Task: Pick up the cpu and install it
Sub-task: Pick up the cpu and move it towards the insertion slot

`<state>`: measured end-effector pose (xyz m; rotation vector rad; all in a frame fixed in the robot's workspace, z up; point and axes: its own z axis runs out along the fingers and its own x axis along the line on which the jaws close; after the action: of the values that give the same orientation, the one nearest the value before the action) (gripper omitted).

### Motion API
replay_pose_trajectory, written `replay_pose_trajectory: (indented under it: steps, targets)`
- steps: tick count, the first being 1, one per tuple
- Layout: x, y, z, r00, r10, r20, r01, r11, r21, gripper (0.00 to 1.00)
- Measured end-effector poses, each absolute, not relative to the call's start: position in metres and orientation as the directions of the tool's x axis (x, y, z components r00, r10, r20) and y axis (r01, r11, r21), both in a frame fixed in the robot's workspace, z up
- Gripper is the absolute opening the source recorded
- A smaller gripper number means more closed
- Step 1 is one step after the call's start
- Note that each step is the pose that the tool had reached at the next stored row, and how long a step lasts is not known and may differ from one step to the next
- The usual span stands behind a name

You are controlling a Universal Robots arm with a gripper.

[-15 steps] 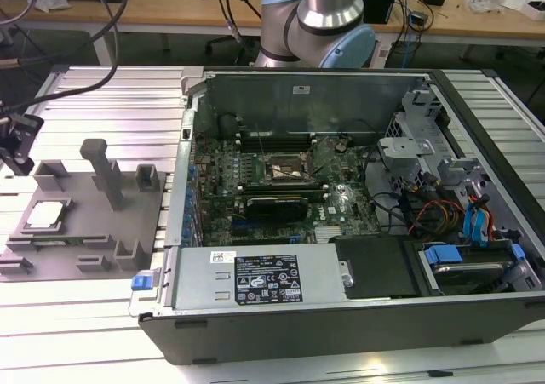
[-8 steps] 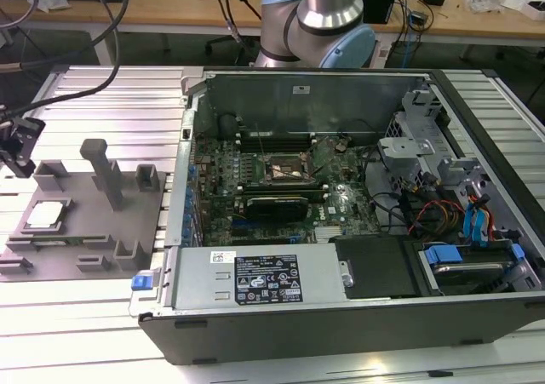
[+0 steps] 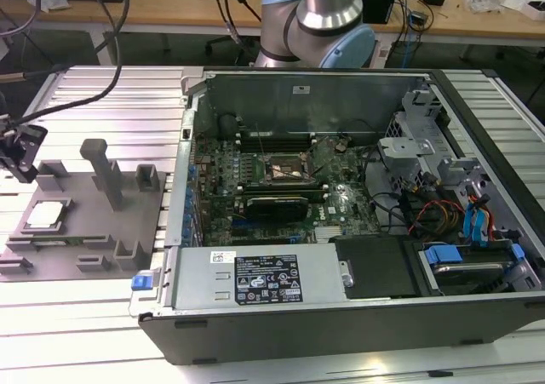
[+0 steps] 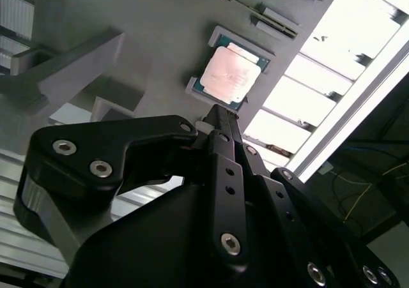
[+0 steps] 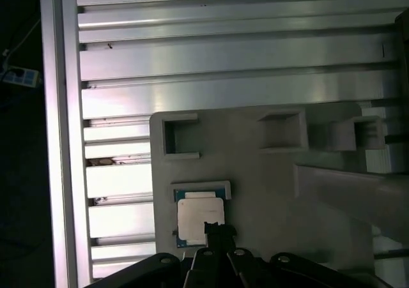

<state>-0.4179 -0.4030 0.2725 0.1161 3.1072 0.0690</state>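
The cpu [image 3: 47, 215], a small pale silvery square, lies flat in a recess of the grey moulded tray [image 3: 89, 218] at the exterior view's left. It also appears in both wrist views, cpu [image 4: 230, 76] and cpu [image 5: 200, 219], seated in its raised frame. My gripper [image 3: 24, 173] hangs above the tray's far left corner, apart from the chip. Its black fingers [image 4: 218, 119] meet in a narrow tip with nothing between them, and that tip [image 5: 217, 229] lines up close to one edge of the chip.
An open computer case [image 3: 341, 333] fills the exterior view's right, with the dark socket frame [image 3: 285, 169] on its green board and a long silver box [image 3: 255, 277] along the front. The tray carries upright posts [image 3: 106, 175]. Ribbed aluminium table [image 5: 223, 58] lies around.
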Motion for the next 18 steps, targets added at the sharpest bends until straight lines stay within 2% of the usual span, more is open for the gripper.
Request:
replay_pose_trajectory:
  steps: [18]
  targets:
    - [-0.423,-0.414,0.237,-0.997,0.075,-0.030,0.074,0.996,0.046,0.11]
